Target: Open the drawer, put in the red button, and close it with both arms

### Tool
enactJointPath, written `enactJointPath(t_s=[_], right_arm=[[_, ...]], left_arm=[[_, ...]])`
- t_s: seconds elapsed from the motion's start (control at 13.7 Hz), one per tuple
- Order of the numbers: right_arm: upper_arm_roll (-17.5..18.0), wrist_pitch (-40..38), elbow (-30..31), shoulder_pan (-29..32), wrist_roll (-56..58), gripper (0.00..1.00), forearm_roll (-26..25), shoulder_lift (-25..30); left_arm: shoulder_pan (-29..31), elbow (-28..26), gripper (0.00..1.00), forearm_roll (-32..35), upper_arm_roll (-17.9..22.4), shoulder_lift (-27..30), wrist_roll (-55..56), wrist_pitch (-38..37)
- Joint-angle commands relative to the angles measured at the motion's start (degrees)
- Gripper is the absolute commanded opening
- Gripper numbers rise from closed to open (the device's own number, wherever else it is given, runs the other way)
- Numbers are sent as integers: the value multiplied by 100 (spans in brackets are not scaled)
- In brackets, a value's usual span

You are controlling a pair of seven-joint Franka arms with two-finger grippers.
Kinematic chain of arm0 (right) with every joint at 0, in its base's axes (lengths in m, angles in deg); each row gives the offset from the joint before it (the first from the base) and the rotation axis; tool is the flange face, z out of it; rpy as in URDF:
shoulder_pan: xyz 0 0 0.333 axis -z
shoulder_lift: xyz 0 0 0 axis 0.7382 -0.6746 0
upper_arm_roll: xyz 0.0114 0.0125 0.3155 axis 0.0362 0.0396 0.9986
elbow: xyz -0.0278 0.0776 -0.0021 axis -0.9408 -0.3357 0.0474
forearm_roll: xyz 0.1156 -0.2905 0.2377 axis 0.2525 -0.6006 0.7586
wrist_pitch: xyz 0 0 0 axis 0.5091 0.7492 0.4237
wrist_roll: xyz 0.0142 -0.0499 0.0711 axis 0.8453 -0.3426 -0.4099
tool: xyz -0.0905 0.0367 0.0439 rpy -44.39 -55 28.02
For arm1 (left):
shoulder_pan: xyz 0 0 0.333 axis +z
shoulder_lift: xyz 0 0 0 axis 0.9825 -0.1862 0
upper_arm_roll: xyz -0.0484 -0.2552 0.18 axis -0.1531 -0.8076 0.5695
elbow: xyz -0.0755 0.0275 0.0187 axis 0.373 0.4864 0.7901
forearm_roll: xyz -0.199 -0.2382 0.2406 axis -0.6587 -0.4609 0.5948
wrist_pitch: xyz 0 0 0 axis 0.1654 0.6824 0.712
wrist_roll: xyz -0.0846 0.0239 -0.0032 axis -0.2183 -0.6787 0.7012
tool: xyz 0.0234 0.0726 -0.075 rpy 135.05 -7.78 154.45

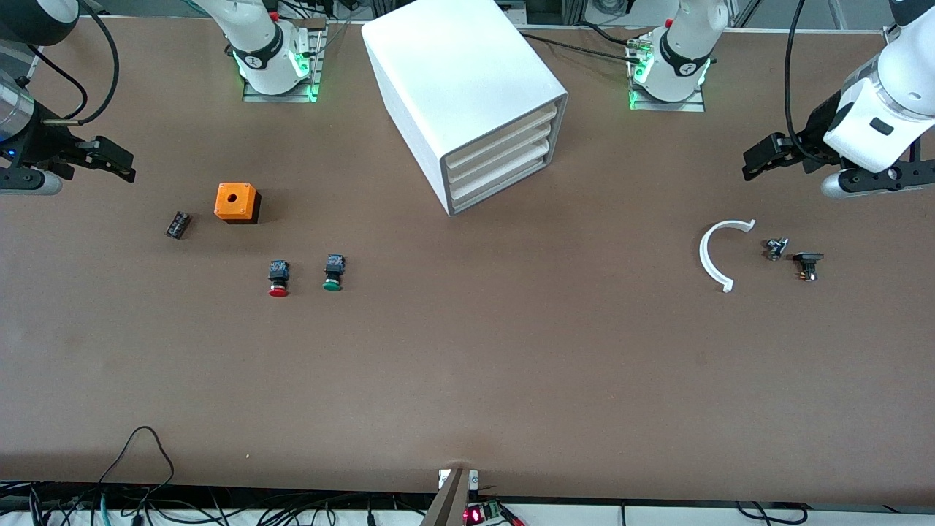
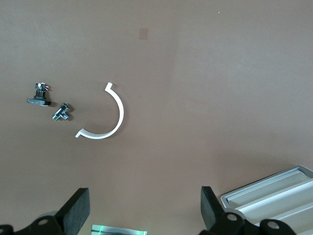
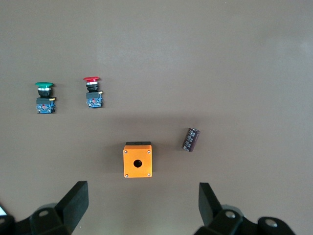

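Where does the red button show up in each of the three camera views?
Front view: the red button lies on the table beside the green button, nearer the camera than the orange box.
Left wrist view: not in it.
Right wrist view: the red button appears between the green button and the orange box.
Shared landmark: the orange box.

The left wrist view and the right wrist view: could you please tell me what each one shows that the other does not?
Only the left wrist view shows the white curved bracket, two small metal parts and a corner of the drawer cabinet. Only the right wrist view shows the red button, the green button, the orange box and a dark cylinder. Both show brown table and their own open hand, left hand and right hand.
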Motion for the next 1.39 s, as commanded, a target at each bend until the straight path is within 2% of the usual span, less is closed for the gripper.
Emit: enactJointPath(t_s=[0.0,0.66,1.1,1.17,1.24,1.32], right_arm=[[10,26,109,15,20,100,95,124],[37,34,47,-11,20,100,122,37],[45,482,21,-143,29,100,271,-437],[54,552,12,-221,29,100,263,-551],[54,675,-23,-344,29,100,254,-727],[54,833,-23,-363,29,100,236,-885]], left_arm=[[-27,163,100,128,-28,-70,-136,-35],[-9,304,100,49,15,-157,-119,-70],[-123,348,100,110,-11,-797,-277,-44],[-132,391,100,32,-55,-1173,-277,-191],[-54,313,100,-99,-55,-1212,-390,-263],[25,243,100,-579,-46,-1282,-696,-263]])
